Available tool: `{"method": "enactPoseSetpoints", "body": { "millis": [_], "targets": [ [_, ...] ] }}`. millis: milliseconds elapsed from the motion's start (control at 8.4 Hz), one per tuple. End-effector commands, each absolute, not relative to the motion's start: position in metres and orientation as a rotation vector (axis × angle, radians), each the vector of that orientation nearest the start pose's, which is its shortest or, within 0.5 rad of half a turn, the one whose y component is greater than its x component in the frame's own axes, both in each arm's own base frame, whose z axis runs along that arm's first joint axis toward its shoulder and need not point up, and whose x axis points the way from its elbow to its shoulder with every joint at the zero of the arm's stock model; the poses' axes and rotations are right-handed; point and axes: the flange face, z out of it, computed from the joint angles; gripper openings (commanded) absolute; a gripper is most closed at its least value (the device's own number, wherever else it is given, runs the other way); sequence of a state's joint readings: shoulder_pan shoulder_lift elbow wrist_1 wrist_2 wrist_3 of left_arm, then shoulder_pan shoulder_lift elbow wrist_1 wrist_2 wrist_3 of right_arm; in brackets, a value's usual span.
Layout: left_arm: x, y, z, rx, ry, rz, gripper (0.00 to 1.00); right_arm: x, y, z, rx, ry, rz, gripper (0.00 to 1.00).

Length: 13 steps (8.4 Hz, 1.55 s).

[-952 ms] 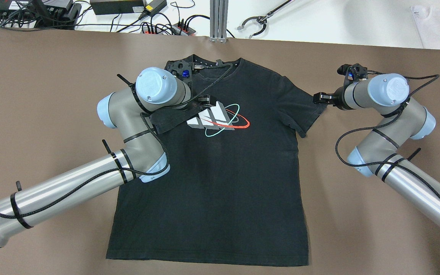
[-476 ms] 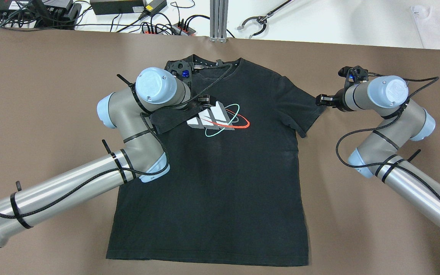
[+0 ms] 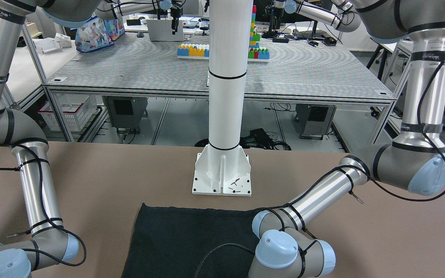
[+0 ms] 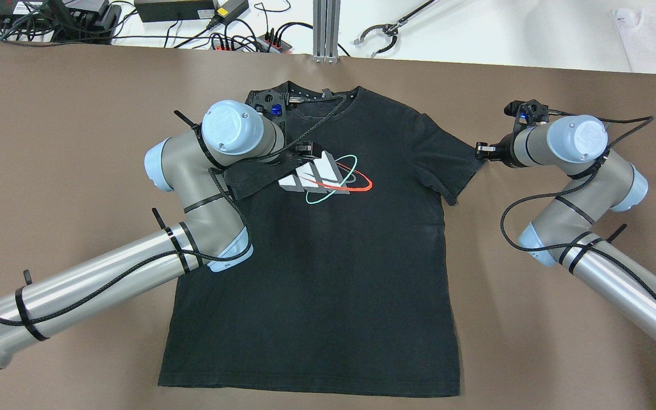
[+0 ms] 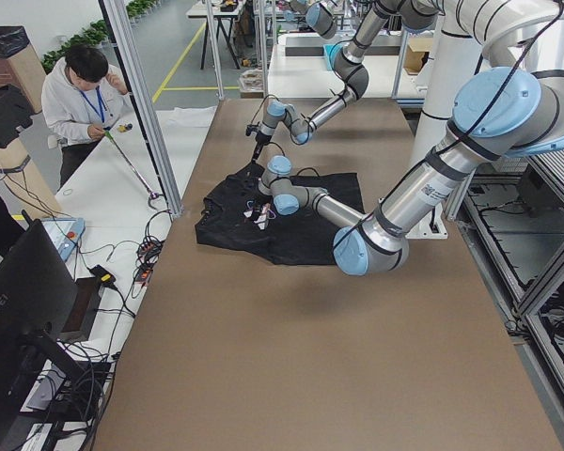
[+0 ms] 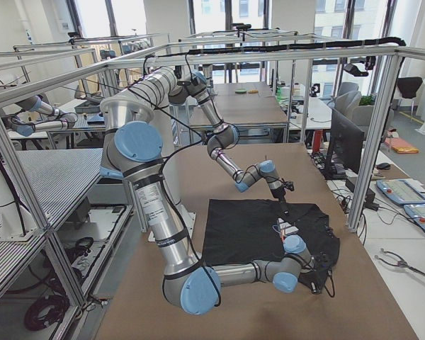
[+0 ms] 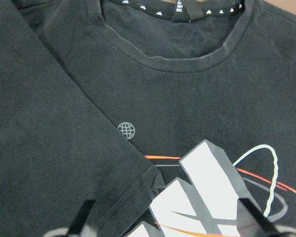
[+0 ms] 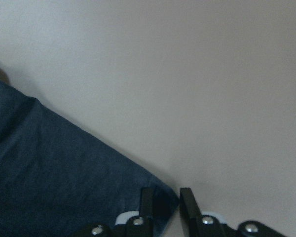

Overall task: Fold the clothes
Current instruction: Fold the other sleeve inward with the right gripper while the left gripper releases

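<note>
The brown table fills most of the room in front of me, and the black T-shirt lies flat on its middle, chest up. Its hem is toward the robot and its collar is at the far edge. The left arm reaches in from the near left and bends over the shirt's left shoulder. The right arm comes in from the near right and stops beside the shirt. A white pillar stands on its base plate just behind the hem. The shirt's left sleeve lies folded inward across the chest, its edge touching the white, red and teal logo. The right sleeve lies spread out on the table. The left gripper hangs low over the folded sleeve and the logo, its jaws spread wide with nothing caught between them. The right gripper sits at the outer corner of the right sleeve, down at the table. Its jaws are drawn in to a narrow gap, and the tip of the sleeve lies between them.
</note>
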<state>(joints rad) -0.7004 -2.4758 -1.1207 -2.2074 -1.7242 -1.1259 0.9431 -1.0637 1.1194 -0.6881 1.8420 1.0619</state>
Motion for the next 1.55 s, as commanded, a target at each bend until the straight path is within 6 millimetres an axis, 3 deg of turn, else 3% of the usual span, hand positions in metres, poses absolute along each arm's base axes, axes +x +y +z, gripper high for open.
{"method": "enactPoseSetpoints", "body": {
  "millis": [0, 119, 357, 714, 833, 1190, 1310, 1429],
  "targets": [
    [0.550, -0.619, 0.209, 0.475, 0.991, -0.146, 1.00, -0.347, -0.659, 0.488, 0.436, -0.862, 0.274, 0.11],
    [0.550, -0.619, 0.209, 0.476, 0.993, -0.146, 1.00, -0.347, -0.659, 0.486, 0.439, -0.863, 0.273, 0.00],
    [0.547, -0.621, 0.204, 0.481, 0.999, -0.150, 1.00, -0.347, -0.669, 0.461, 0.465, -0.888, 0.275, 0.00],
    [0.517, -0.640, 0.201, 0.531, 0.985, -0.118, 1.00, -0.362, -0.685, 0.375, 0.468, -0.929, 0.299, 0.00],
    [0.505, -0.648, 0.214, 0.533, 0.967, -0.108, 1.00, -0.373, -0.692, 0.329, 0.444, -0.935, 0.332, 0.00],
    [0.492, -0.656, 0.230, 0.533, 0.948, -0.095, 1.00, -0.476, -0.660, 0.222, 0.362, -0.962, 0.428, 0.00],
    [0.491, -0.656, 0.231, 0.539, 0.955, -0.094, 1.00, -0.512, -0.641, 0.201, 0.376, -0.922, 0.467, 0.00],
    [0.491, -0.655, 0.235, 0.540, 0.956, -0.093, 1.00, -0.528, -0.633, 0.199, 0.440, -0.888, 0.491, 0.00]
  ]
}}
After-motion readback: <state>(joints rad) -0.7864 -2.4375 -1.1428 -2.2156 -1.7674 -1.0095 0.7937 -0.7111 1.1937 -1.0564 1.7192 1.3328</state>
